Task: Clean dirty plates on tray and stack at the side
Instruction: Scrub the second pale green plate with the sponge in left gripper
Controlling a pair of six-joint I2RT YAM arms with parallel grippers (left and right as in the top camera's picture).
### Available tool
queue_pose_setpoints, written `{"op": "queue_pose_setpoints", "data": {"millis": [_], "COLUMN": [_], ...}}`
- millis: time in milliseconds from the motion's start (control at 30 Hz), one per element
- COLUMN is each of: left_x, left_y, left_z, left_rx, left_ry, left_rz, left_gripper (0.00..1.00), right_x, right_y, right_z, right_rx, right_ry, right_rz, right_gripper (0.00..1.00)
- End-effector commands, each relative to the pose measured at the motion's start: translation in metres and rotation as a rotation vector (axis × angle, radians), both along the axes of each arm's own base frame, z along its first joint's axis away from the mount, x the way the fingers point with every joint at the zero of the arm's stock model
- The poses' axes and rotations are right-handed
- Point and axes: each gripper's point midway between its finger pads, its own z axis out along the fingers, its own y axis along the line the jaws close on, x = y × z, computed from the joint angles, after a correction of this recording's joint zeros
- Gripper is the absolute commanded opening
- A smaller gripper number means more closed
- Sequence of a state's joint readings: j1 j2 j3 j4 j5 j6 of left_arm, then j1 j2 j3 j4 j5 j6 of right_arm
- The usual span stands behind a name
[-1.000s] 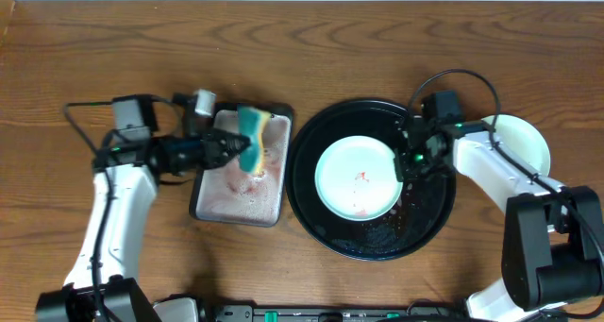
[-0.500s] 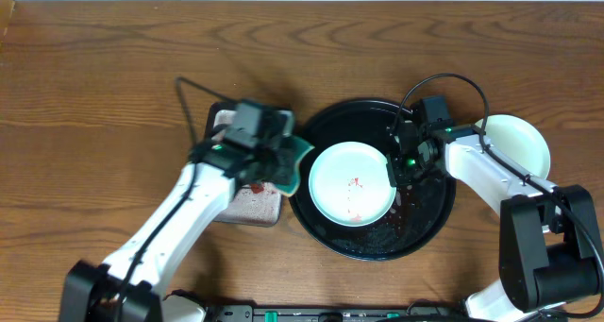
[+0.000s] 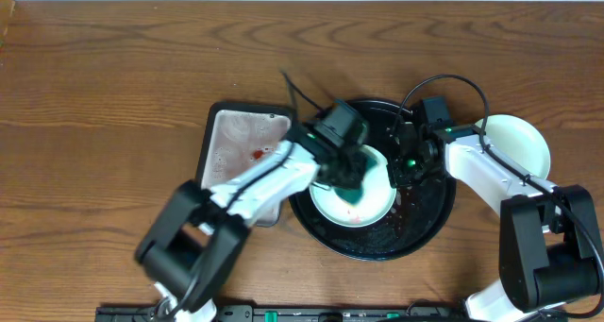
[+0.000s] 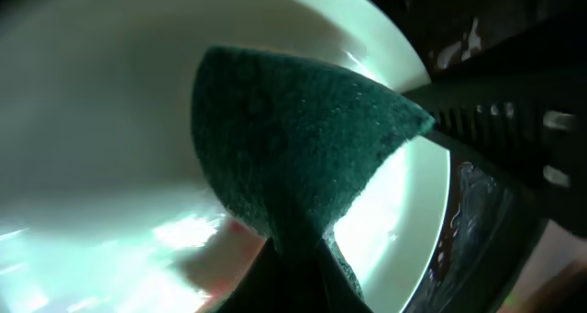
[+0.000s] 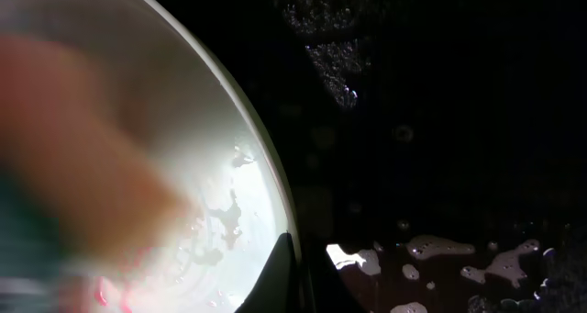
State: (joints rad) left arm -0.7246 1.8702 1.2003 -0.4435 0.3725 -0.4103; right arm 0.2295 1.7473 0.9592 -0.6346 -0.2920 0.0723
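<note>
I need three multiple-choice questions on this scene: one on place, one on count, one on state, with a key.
1. Where is the green sponge relative to the plate? A) beside it B) on it C) under it
2. How many plates lie in the black tray? A) one B) two C) three
3. The left gripper has its jaws: A) open B) shut on the sponge C) out of view
Key: 1 B, it presses the plate's surface; 2 A, one pale disc shows there; 3 B, they pinch the folded sponge.
</note>
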Motion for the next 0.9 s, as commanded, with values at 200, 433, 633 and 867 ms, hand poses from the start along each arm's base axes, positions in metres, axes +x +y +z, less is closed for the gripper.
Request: {"op": "queue_pose_setpoints", "data": {"millis": [200, 433, 633, 867], "left_x": [0.009, 0.035, 0.022, 0.006], "left_y": [0.024, 0.083, 0.032, 0.006], "left_z": [-0.037, -0.015, 0.019, -0.015], "left_rx": [0.206, 0.356, 0.126, 0.121], "left_ry": [-0.008, -0.090, -0.070, -0.021], "left_rz": [0.147, 0.302, 0.252, 0.287], "left_gripper": [0.07, 0.07, 0.07, 0.07], "right_x": [-0.005, -0.006, -0.006, -0.007], "right_y": [0.002, 0.002, 0.002, 0.002], "right_z": [-0.003, -0.003, -0.003, -0.003], "right_rx": [0.000, -0.001, 0.000, -0.002], "right_ry": [0.021, 0.024, 0.024, 0.028], "right_rz": [-0.001, -0.001, -0.001, -0.001], "right_gripper": [0.01, 0.01, 0.01, 0.01]}}
